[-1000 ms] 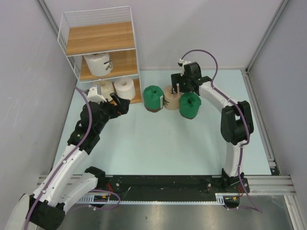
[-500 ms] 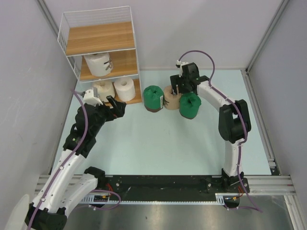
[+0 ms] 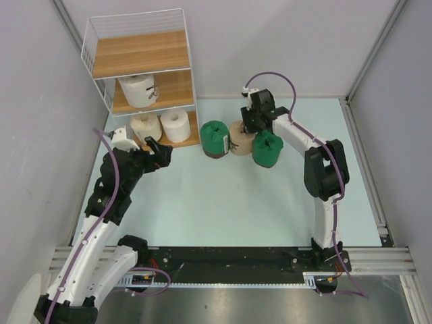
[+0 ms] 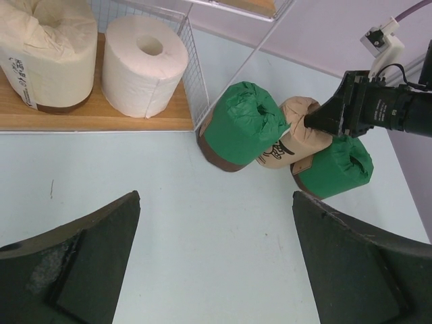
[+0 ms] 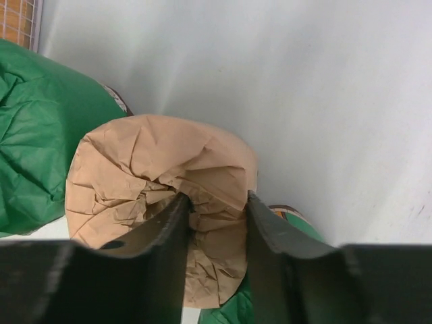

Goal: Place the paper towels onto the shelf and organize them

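On the floor right of the shelf (image 3: 138, 54), a tan paper towel roll (image 3: 239, 142) stands between two green rolls (image 3: 216, 138) (image 3: 267, 148). My right gripper (image 3: 251, 128) comes down on the tan roll from above. In the right wrist view its fingers (image 5: 217, 199) pinch the tan roll's (image 5: 135, 175) wrapped rim, one finger in the centre hollow and one outside. My left gripper (image 3: 162, 150) hangs wide open and empty over the floor in front of the shelf's bottom board (image 4: 94, 121). One cream roll (image 3: 138, 90) is on the middle board and two (image 3: 146, 125) (image 3: 177, 124) on the bottom board.
The shelf stands in the back left corner against the grey walls, and its top board is bare. A metal rail (image 3: 364, 142) runs along the right side of the pale blue floor (image 3: 223, 196). The nearest green roll (image 4: 243, 125) touches the shelf's wire side.
My right gripper has dropped onto the tan roll and closed from wide open onto its rim. The left arm has drawn back towards the left, still open.
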### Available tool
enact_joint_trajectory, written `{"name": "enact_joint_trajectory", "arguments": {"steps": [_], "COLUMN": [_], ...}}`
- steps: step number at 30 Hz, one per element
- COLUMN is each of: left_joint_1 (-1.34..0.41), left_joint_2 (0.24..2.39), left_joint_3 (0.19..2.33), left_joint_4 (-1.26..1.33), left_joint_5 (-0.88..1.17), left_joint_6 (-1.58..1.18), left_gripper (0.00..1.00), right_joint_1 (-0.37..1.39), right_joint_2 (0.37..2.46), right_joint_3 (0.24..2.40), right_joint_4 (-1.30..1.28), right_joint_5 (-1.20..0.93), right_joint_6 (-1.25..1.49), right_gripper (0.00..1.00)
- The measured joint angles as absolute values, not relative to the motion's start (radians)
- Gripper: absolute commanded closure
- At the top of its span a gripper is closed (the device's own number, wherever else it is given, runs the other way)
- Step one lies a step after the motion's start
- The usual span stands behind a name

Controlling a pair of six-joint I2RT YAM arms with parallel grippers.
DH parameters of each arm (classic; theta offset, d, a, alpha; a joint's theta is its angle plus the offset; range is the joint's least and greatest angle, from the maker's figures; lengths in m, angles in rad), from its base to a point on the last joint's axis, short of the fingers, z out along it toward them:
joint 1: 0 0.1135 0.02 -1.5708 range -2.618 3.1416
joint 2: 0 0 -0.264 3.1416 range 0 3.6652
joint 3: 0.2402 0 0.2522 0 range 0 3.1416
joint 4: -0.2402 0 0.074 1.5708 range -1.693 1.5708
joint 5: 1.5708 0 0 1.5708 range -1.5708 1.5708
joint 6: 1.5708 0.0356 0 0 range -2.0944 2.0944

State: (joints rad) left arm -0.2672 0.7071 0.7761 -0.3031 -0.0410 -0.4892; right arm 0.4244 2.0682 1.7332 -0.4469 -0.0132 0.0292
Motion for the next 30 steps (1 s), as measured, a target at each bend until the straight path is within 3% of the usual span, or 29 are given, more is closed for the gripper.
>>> {"name": "enact_joint_trajectory", "arguments": {"steps": [7,15,20,26,30], "left_joint_1": [-0.244,-0.23,-0.223,-0.166,-0.008], "left_joint_2": [0.672,0.632,0.601,0.582,0.611], "left_joint_3": [0.776,0.776,0.779,0.83,0.862], "left_joint_4": [-0.32,-0.352,-0.388,-0.445,-0.455], "left_joint_5": [-0.038,-0.039,-0.095,-0.128,-0.035], "left_joint_6": [-0.487,-0.486,-0.474,-0.449,-0.443], "left_gripper": [0.0,0.0,0.0,0.0,0.0], "right_joint_1": [0.423,0.454,0.64,0.917,0.965], "right_joint_2": [2.008,1.758,1.674,1.721,1.806], "right_joint_3": [1.732,1.737,1.809,1.921,2.014], "right_joint_4": [-0.456,-0.447,-0.445,-0.445,-0.436], "right_joint_5": [-0.025,-0.028,0.056,0.137,0.206], "right_joint_6": [0.054,0.094,0.066,0.038,0.026], "right_gripper": [0.72,0.73,0.73,0.76,0.76]}}
